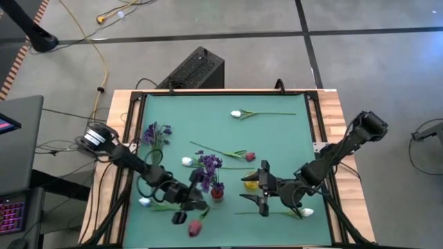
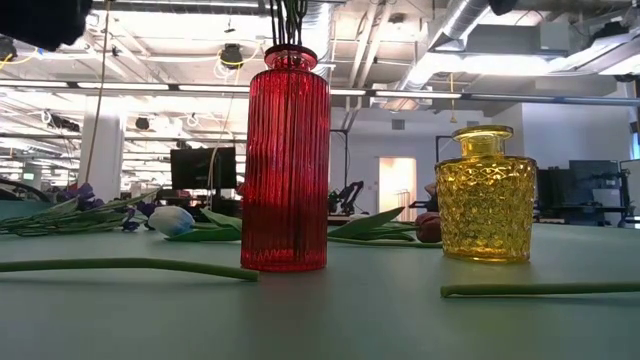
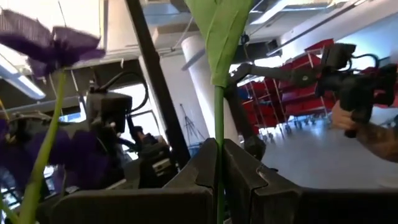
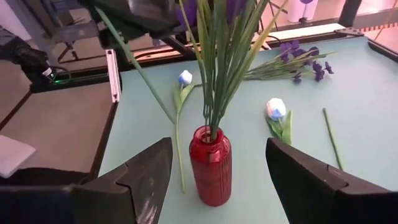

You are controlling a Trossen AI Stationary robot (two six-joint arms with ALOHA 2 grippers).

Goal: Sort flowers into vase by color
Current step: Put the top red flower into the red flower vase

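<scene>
Currently left gripper (image 1: 196,196) clamps a red tulip stem (image 3: 218,149), upright over the red vase (image 1: 217,193) just beside it. Right gripper (image 1: 261,189) hangs open facing that vase, near the yellow vase (image 1: 250,182).

Overhead view straight down, low view level and close to red vase (image 2: 285,160), right wrist shares it

Left dark two-finger tool (image 1: 196,200) clamped shut, arm stretched in from left edge. Right dark two-finger tool (image 1: 261,194) gaping wide, pointing left.
</scene>
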